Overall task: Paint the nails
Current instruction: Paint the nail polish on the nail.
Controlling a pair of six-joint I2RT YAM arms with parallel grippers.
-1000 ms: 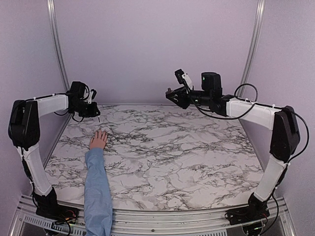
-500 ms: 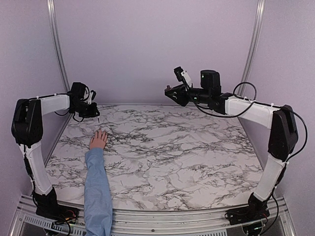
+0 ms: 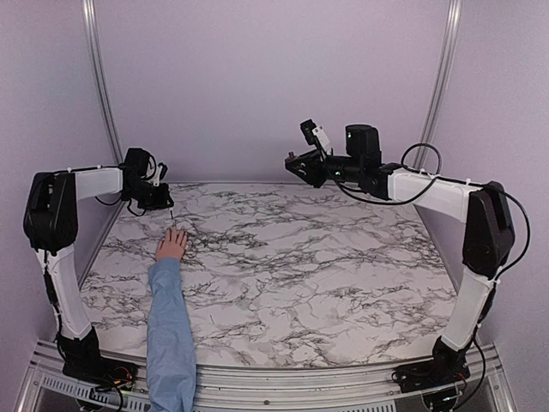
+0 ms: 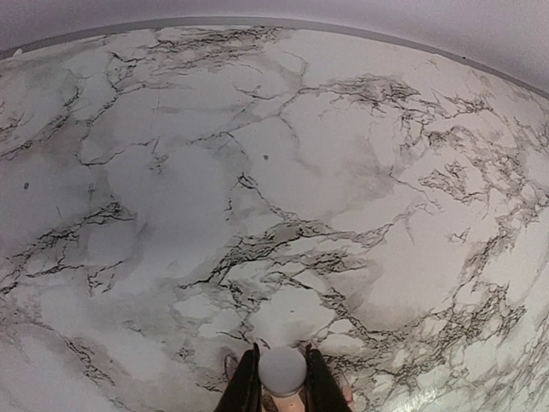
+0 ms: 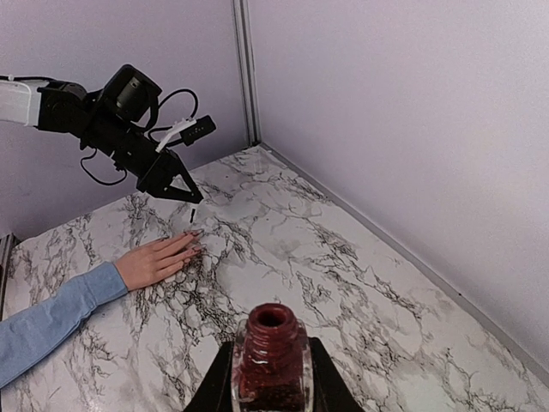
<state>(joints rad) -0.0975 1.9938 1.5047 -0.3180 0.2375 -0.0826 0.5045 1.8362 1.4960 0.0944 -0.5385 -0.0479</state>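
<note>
A hand (image 3: pixel 172 245) in a light blue sleeve (image 3: pixel 170 326) lies flat on the marble table at the left, fingers pointing to the back wall. Its nails (image 5: pixel 196 233) show as small dark tips. My left gripper (image 3: pixel 161 198) is shut on a white brush cap (image 4: pixel 282 371), and the thin brush (image 5: pixel 196 210) hangs just above the fingertips. In the left wrist view the cap hides most of the hand. High at the back right, my right gripper (image 5: pixel 271 348) is shut on an open bottle of dark red polish (image 5: pixel 272 365), tilted and off the table.
The marble tabletop (image 3: pixel 326 266) is walled by lilac panels at the back and sides, with metal posts (image 3: pixel 96 77) in the corners. The sleeved forearm crosses the near left of the table to its front edge.
My right arm has drifted slightly to the left with the bottle. The left gripper and brush have come down slightly, and the hand has hardly moved.
</note>
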